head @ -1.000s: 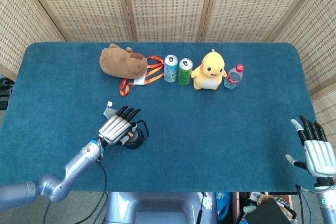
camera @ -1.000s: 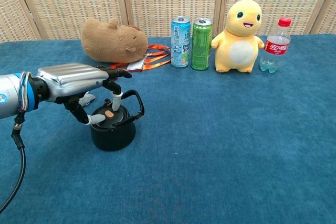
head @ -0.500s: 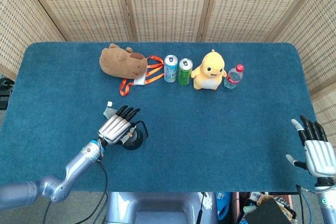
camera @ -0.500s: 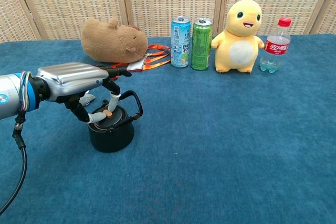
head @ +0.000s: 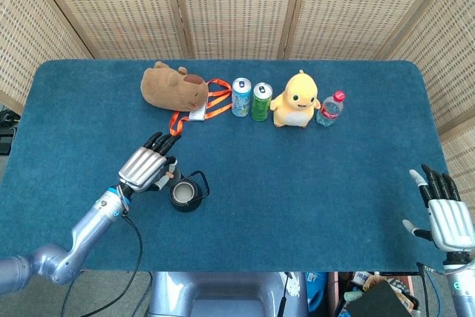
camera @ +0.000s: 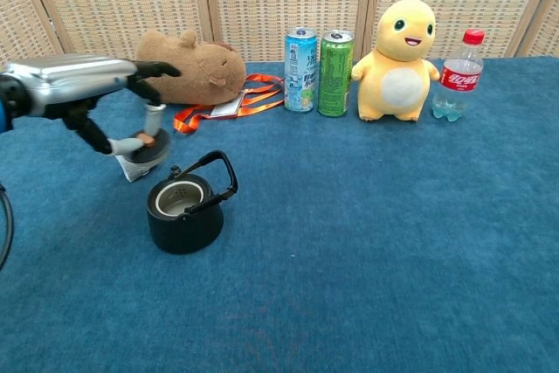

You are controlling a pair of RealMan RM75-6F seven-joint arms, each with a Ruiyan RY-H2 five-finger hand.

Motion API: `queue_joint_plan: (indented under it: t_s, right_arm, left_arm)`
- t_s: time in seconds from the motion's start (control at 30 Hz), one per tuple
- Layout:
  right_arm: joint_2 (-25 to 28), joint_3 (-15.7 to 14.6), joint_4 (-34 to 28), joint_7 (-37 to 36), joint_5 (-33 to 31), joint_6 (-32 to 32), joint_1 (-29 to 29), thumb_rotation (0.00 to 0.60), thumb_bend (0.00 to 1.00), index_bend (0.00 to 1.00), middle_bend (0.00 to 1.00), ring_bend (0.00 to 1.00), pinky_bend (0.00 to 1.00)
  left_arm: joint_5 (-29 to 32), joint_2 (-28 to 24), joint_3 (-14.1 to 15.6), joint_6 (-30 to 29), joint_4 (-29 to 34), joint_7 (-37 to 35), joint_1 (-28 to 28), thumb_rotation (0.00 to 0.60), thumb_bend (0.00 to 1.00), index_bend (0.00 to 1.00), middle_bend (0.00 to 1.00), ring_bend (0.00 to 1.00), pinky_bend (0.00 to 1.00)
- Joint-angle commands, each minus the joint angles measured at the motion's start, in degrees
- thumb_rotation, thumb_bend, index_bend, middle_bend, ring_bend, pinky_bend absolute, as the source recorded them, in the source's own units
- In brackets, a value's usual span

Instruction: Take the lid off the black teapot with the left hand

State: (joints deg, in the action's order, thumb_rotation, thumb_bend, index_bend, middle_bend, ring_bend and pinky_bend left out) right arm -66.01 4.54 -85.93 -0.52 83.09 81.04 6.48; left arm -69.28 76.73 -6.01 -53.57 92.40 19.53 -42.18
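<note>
The black teapot point(head: 185, 194) point(camera: 184, 214) stands at the front left of the table with its top open and its handle up. My left hand point(head: 145, 169) point(camera: 87, 93) is raised up and to the left of the pot and pinches the black lid point(camera: 147, 146) by its knob between thumb and a finger. In the head view the lid is mostly hidden under the hand. My right hand point(head: 442, 214) is open at the table's front right edge, far from the pot.
A brown plush capybara point(camera: 188, 67) with an orange lanyard point(camera: 255, 93), two cans point(camera: 301, 69) point(camera: 335, 72), a yellow plush duck point(camera: 398, 63) and a small bottle point(camera: 456, 76) line the back. A small white packet point(camera: 133, 168) lies left of the teapot.
My left hand has lifted the lid off the teapot and carried it up and to the left. The pot's opening now shows. The right hand has not moved.
</note>
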Motion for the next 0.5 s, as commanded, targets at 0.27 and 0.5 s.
queue_joint_plan:
  t_s: [0.27,0.5]
  right_arm:
    - [-0.3,-0.2,-0.2,1.0,0.0,-0.3,0.1,0.600,0.00,0.00,0.00,0.00,0.00]
    - [-0.5,-0.1,-0.1,1.4,-0.4,-0.5,0.2,0.600,0.00,0.00,0.00,0.00,0.00]
  left_arm:
    - [-4.9,3.6,5.0,1.5,-13.4,-13.0,4.3,0.600,0.46,0.64,0.00,0.00,0.00]
    - [-4.9,4.5,5.6,3.0,-14.2,-14.4,4.9,0.600,0.35,0.09,0.00,0.00,0.00]
